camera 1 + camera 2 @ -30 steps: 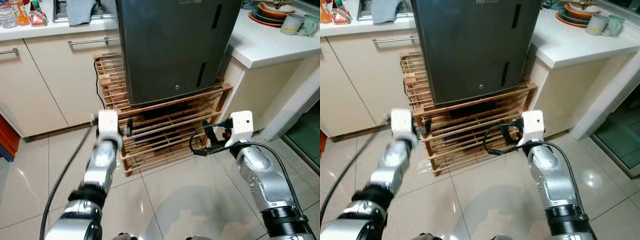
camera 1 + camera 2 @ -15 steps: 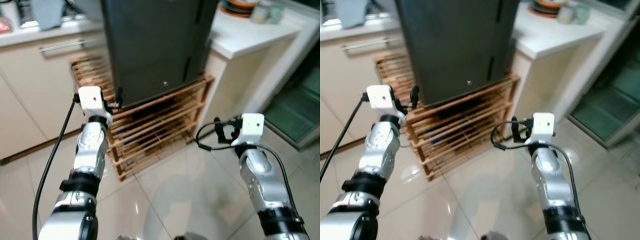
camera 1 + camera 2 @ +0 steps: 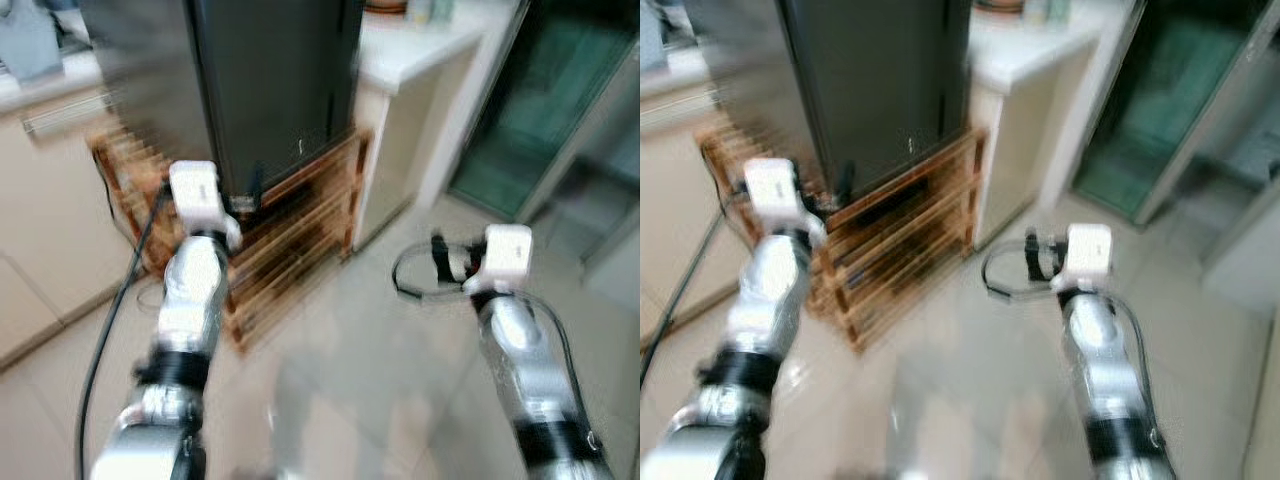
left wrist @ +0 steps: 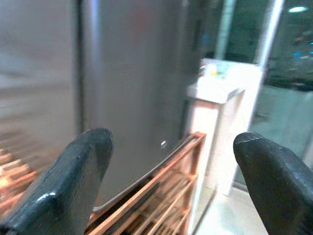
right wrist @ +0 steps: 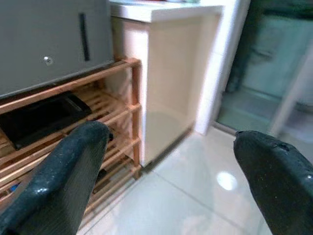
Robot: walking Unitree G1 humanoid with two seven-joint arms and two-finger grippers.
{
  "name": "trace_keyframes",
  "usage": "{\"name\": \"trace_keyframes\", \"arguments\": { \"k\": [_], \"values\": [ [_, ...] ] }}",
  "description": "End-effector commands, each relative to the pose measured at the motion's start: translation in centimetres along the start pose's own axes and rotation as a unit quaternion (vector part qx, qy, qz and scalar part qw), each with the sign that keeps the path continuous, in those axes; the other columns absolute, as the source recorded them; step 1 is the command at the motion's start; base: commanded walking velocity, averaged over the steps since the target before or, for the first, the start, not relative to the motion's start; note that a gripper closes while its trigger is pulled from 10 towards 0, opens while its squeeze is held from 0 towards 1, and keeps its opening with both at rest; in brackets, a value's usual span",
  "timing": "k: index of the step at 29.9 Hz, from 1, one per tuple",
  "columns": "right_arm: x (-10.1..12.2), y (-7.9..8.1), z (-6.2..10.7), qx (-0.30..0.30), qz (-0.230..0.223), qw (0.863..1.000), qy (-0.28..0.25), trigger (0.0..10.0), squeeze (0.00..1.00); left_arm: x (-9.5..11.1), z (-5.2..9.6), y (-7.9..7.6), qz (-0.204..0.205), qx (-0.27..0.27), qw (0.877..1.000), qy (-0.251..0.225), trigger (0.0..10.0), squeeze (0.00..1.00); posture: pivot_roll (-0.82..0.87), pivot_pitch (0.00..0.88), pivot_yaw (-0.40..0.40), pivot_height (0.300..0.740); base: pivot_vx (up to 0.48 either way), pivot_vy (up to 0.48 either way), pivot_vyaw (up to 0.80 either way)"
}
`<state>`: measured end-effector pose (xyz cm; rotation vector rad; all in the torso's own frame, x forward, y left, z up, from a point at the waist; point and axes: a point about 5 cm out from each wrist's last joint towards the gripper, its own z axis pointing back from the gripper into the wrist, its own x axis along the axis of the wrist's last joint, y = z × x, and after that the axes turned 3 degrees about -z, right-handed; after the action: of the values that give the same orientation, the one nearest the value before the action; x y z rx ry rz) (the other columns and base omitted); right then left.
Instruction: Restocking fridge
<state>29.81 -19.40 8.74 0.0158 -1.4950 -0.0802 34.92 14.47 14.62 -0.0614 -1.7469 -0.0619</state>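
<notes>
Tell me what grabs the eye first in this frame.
The dark fridge, door shut, stands on a wooden rack ahead and to the left. Both silver arms reach out in front: the left gripper close to the fridge's foot, the right gripper over bare floor, each with jaws open and empty.

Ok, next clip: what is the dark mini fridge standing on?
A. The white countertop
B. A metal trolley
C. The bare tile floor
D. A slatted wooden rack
D: the mini fridge sits on top of a slatted wooden rack, whose shelves show beneath it, on the tile floor beside the white counter.
</notes>
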Motion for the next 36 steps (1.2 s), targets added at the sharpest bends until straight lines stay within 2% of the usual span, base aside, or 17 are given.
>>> {"name": "trace_keyframes", "arguments": {
  "k": [1, 3, 4, 5, 6, 7, 8, 10, 21, 26, 29, 36],
  "values": [
    [1.2, -0.1, -0.3, -0.009, -0.002, 0.999, -0.036, 10.0, 0.00, 0.9, -0.2, 0.5, -0.009, 0.001, 1.000, -0.017, 10.0, 0.00, -0.12, 0.000, 0.002, 0.740, 0.000, 0.480, 0.00],
    [1.5, -0.2, -0.3, -0.012, -0.002, 0.999, -0.044, 10.0, 0.00, 1.0, 0.1, 0.1, -0.018, -0.009, 0.999, -0.025, 10.0, 0.00, -0.12, 0.000, 0.002, 0.740, 0.000, 0.000, 0.00],
    [1.8, -0.3, -0.3, -0.018, -0.002, 0.998, -0.056, 10.0, 0.00, 1.0, 0.7, -0.7, -0.034, -0.029, 0.999, -0.028, 10.0, 0.00, -0.12, 0.000, 0.003, 0.740, 0.000, 0.000, 0.00],
    [2.1, -0.4, -0.2, -0.021, 0.000, 0.998, -0.065, 10.0, 0.00, 1.1, 1.5, -1.3, -0.029, -0.043, 0.998, -0.044, 10.0, 0.00, -0.12, 0.000, 0.004, 0.740, 0.000, 0.000, 0.00],
    [2.1, -0.4, -0.2, -0.021, 0.000, 0.998, -0.065, 10.0, 0.00, 1.1, 1.5, -1.3, -0.029, -0.043, 0.998, -0.044, 10.0, 0.00, -0.12, 0.000, 0.004, 0.740, 0.000, 0.000, 0.00],
    [2.1, -0.5, -0.3, -0.024, -0.001, 0.997, -0.067, 10.0, 0.00, 0.9, 1.8, -1.4, 0.001, -0.047, 0.998, -0.037, 10.0, 0.00, -0.12, 0.000, 0.002, 0.740, 0.000, 0.000, 0.00],
    [2.1, -0.6, -0.3, -0.026, -0.002, 0.998, -0.065, 10.0, 0.00, 0.7, 1.9, -1.3, 0.019, -0.039, 0.999, -0.027, 10.0, 0.00, -0.11, 0.000, -0.002, 0.740, 0.364, 0.311, 0.00],
    [2.1, -0.6, -0.3, -0.026, -0.002, 0.998, -0.064, 10.0, 0.00, 0.6, 1.7, -1.1, 0.022, -0.032, 0.999, -0.024, 10.0, 0.00, -0.11, 0.000, -0.003, 0.740, 0.384, 0.283, 0.00],
    [2.0, -0.2, -0.8, -0.017, 0.002, 0.998, -0.063, 10.0, 0.00, 0.8, 0.6, 0.7, 0.002, 0.016, 1.000, -0.008, 10.0, 0.00, -0.11, 0.000, -0.015, 0.740, 0.439, 0.022, 0.00],
    [1.8, -0.3, -0.9, -0.020, 0.006, 0.998, -0.058, 10.0, 0.00, 0.6, 0.9, -0.4, -0.004, -0.001, 1.000, -0.004, 10.0, 0.00, -0.11, 0.000, -0.012, 0.740, 0.444, 0.000, 0.00],
    [1.7, -0.4, -0.8, -0.023, 0.005, 0.998, -0.057, 10.0, 0.00, 0.2, 1.2, -1.1, 0.007, -0.001, 1.000, 0.002, 10.0, 0.00, -0.11, 0.000, -0.016, 0.740, 0.444, 0.000, 0.00],
    [1.3, -0.3, -0.9, -0.017, 0.008, 0.999, -0.049, 10.0, 0.00, 0.1, 1.3, -0.7, 0.032, 0.027, 0.999, 0.005, 10.0, 0.00, -0.10, 0.000, -0.026, 0.740, 0.343, 0.167, 0.00]
  ]
}}
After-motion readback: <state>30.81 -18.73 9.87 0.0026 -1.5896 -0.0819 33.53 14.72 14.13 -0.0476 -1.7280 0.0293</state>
